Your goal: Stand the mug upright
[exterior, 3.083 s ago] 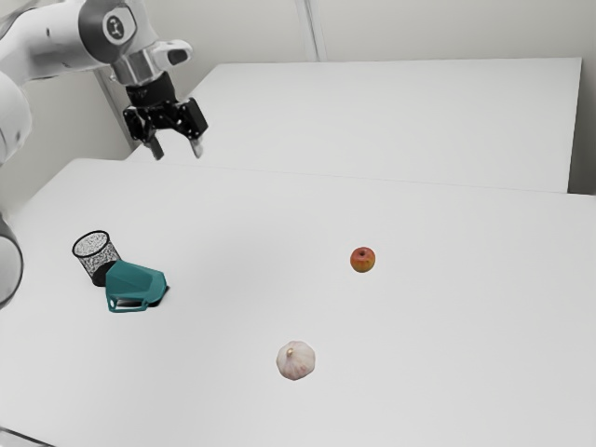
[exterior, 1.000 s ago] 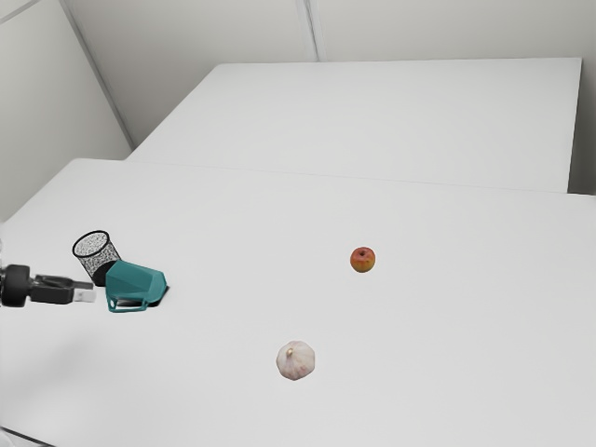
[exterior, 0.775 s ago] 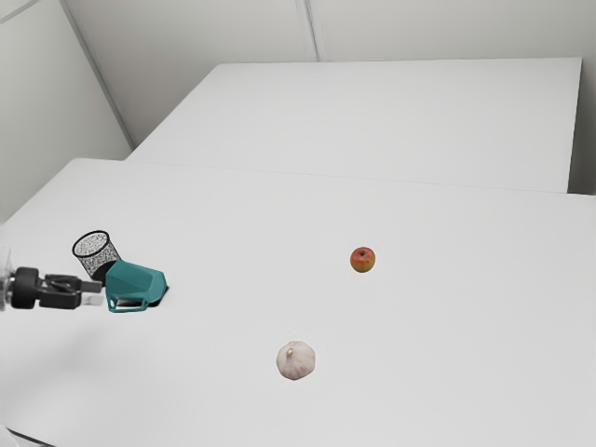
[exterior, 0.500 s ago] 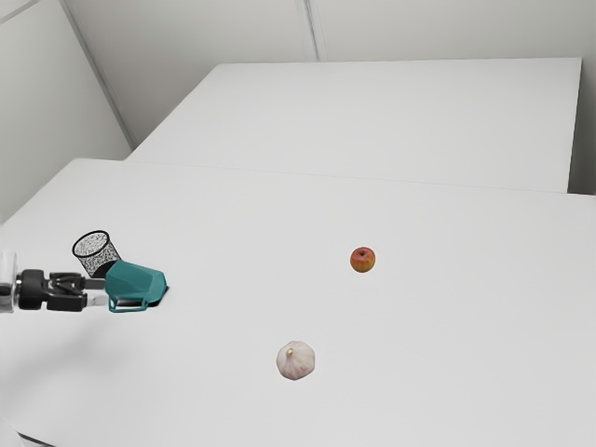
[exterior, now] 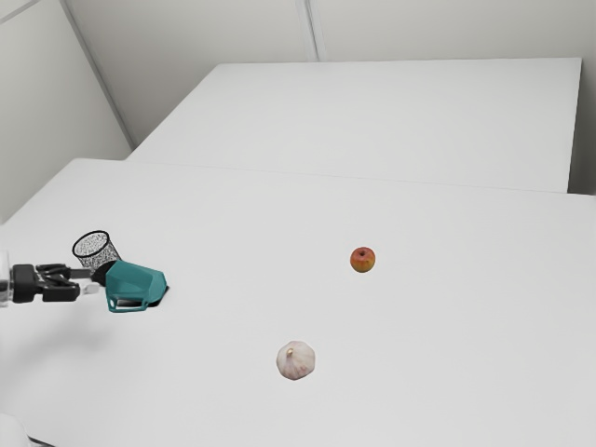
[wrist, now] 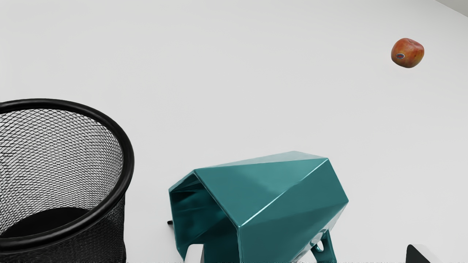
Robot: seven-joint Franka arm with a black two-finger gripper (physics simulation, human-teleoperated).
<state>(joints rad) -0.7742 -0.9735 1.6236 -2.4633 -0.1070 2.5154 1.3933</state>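
Exterior view, gripper level (spread), near tipped mug

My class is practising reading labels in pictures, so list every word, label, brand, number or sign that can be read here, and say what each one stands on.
Readable texts: none.
Red-orange fruit: one small oval sticker; anything printed on it is too small to read.
Teal mug, black mesh cup, garlic bulb: no lettering on the sides that show.
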